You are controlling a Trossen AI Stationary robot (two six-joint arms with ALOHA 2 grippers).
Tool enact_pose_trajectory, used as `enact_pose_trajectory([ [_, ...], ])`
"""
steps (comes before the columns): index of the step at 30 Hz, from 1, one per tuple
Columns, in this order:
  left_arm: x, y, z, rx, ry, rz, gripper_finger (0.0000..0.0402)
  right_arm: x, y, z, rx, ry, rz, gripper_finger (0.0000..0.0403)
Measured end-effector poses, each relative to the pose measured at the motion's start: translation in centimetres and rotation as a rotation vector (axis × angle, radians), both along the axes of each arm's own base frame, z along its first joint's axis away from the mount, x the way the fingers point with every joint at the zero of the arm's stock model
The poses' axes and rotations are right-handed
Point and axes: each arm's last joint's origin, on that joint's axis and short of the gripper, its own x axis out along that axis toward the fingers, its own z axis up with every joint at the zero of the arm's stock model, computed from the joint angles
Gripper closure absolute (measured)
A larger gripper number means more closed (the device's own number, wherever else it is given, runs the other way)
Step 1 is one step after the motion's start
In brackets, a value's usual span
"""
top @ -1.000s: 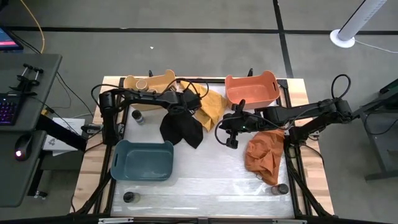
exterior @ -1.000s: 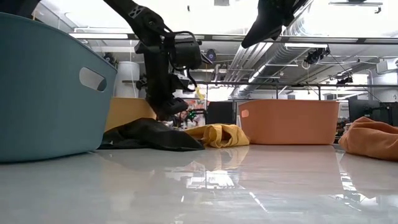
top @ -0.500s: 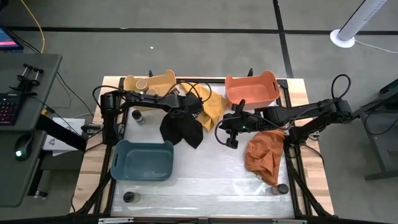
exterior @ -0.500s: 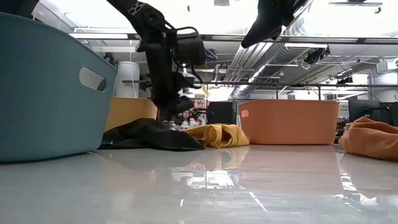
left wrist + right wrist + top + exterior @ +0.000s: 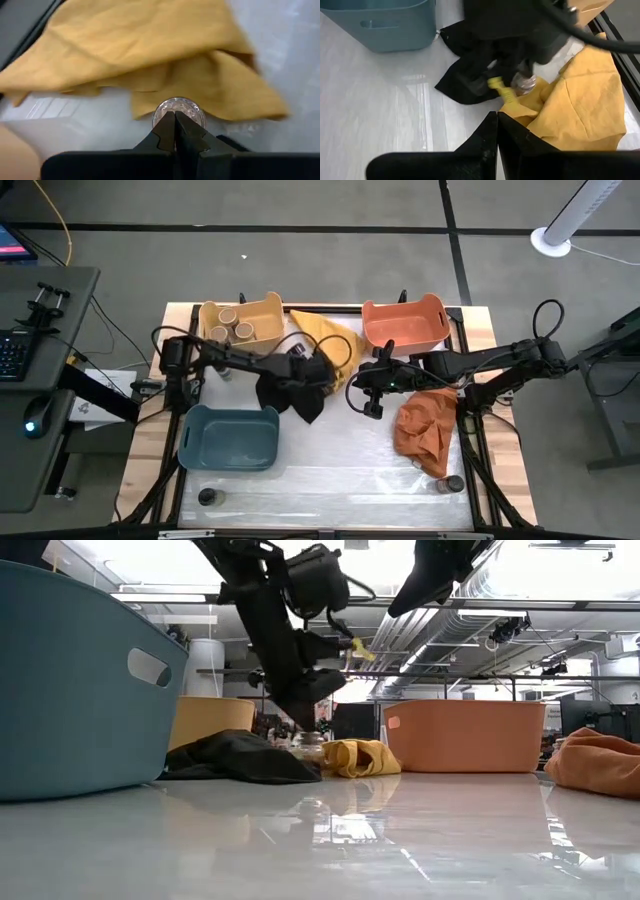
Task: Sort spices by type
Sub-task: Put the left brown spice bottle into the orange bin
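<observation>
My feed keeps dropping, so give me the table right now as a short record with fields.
left hand: shut, tips just over a clear spice jar at the yellow cloth edge
right hand: shut, hovering mid-table
yellow bin: three tan-topped jars
blue bin: empty
orange bin: looks empty
loose jars: front left, front right

- Premises: an indoor robotics lab or test workshop.
- Overhead: exposed silver ducting (image 5: 440,625) and pipe runs beneath a bright open ceiling, industrial fit-out.
- Floor: grey carpet (image 5: 300,265) crossed by dark tape lines, seen from above.
- Work station: wooden-edged table (image 5: 500,480) with black frame rails, two dark robot arms mounted at its left and right edges.
- Beside the table's left edge: a desk (image 5: 40,380) carrying a keyboard and mouse.
- Background: dark monitors (image 5: 355,720) and racking beyond the table's far edge.
</observation>
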Motion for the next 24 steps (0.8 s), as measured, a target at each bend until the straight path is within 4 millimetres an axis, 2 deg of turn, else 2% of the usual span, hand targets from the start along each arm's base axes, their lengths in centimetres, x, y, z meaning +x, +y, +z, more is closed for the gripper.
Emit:
enact_pose_trajectory([
  [15,0.9,-8.7,0.4,-0.215,-0.139,-0.294,0.0401,0.0,0.0,0.0,-0.003,0.001,0.003,0.0402],
  [19,1.0,-9.8,0.5,-0.226,-0.153,-0.351,0.0401,0.0,0.0,0.0,-0.004,0.0,0.004,0.0402],
  [24,1.0,-10.0,0.7,-0.206,-0.134,-0.38,0.0401,-0.2,0.0,0.2,-0.019,-0.001,0.02,0.0402],
])
